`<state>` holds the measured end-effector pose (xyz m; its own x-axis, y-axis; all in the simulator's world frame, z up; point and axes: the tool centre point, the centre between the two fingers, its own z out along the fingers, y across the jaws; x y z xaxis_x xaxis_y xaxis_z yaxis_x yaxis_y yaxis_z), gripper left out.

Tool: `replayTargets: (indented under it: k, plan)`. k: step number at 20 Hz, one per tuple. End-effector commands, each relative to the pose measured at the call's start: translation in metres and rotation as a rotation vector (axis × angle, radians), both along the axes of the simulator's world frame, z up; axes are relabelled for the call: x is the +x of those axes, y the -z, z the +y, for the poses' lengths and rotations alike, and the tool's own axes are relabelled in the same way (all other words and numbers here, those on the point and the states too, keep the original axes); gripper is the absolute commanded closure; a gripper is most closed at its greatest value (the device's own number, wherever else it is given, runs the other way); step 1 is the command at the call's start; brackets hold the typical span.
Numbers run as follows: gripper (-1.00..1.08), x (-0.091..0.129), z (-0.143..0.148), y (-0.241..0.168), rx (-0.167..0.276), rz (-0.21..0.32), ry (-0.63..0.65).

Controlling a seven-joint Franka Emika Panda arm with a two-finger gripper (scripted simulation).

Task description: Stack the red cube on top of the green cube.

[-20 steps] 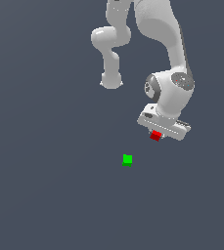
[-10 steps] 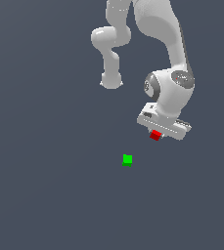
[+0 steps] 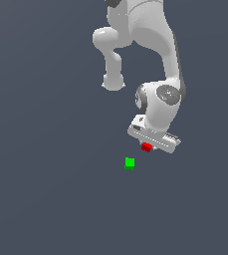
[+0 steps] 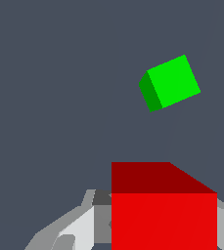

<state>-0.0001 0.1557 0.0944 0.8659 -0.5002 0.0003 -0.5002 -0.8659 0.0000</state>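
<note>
1. The red cube [image 3: 146, 147] sits pinched in the gripper [image 3: 149, 146], lifted clear of the floor so it can be carried over.
2. The green cube [image 3: 130, 162] lies on the grey floor [image 3: 46, 199], near and just off to the exterior view's left, not yet beneath the load.
3. The fingers are mostly hidden behind the cube, and the wrist view cuts them off.

The red cube [image 3: 146, 147] is plain bright red (darker red on its shaded top face in the wrist view), the green cube [image 3: 130, 162] plain bright green, the arm [image 3: 150, 40] glossy white with grey joints, and the floor [image 3: 41, 189] uniform slate grey.
</note>
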Motion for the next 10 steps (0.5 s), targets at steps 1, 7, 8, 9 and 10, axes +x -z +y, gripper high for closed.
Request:
replayTargets:
  k: [1,7,8,9,10]
  plan:
    - [1.08,0.013,-0.021,0.008,0.0,-0.001,0.001]
    - [1.08,0.041,-0.06,0.025,0.0,0.0,0.0]
    - [1.08,0.044,-0.064,0.026,0.0,0.0,0.0]
    - [1.08,0.047,-0.068,0.028,0.0,0.0,0.0]
    - [1.08,0.049,-0.071,0.029,0.0,0.0,0.0]
